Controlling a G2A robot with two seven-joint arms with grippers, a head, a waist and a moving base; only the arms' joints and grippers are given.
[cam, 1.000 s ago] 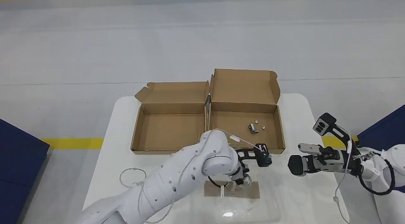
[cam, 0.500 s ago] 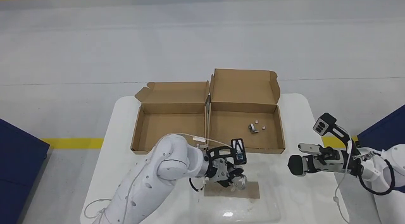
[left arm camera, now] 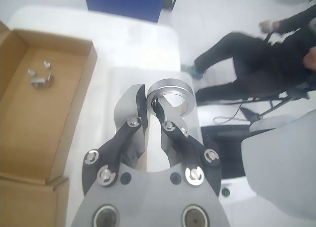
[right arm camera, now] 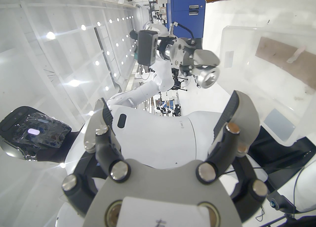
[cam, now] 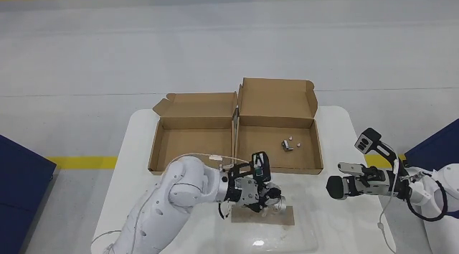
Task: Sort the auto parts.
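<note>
While the left gripper (left arm camera: 149, 104) hangs over the clear bin (cam: 288, 238) at the front of the white table (cam: 129, 182), it is clamped on a metal ring (left arm camera: 190, 93): one finger passes through the hole and the other presses the outer wall, so the ring's band is pinched between them. From above, the ring (cam: 278, 201) sits at the bin's edge nearest the boxes, over the end of a brown sheet (cam: 285, 217) that lies flat on the bin's floor. The right wrist view shows the same ring (right arm camera: 208, 78) at the tip of the far gripper, beside the bin's wall (right arm camera: 222, 40).

Two open cardboard boxes stand side by side behind the bin, flaps raised at the back. The right box (cam: 262, 146) holds a small cluster of metal parts (cam: 288, 142) toward its right side; the left wrist view shows these parts (left arm camera: 39, 79) lying loose and close together on the box floor. The left box (cam: 190, 150) touches it along a shared wall.

The right gripper (cam: 331, 186) is off the table's right side, fingers spread wide apart (right arm camera: 167, 100), grasping nothing.
</note>
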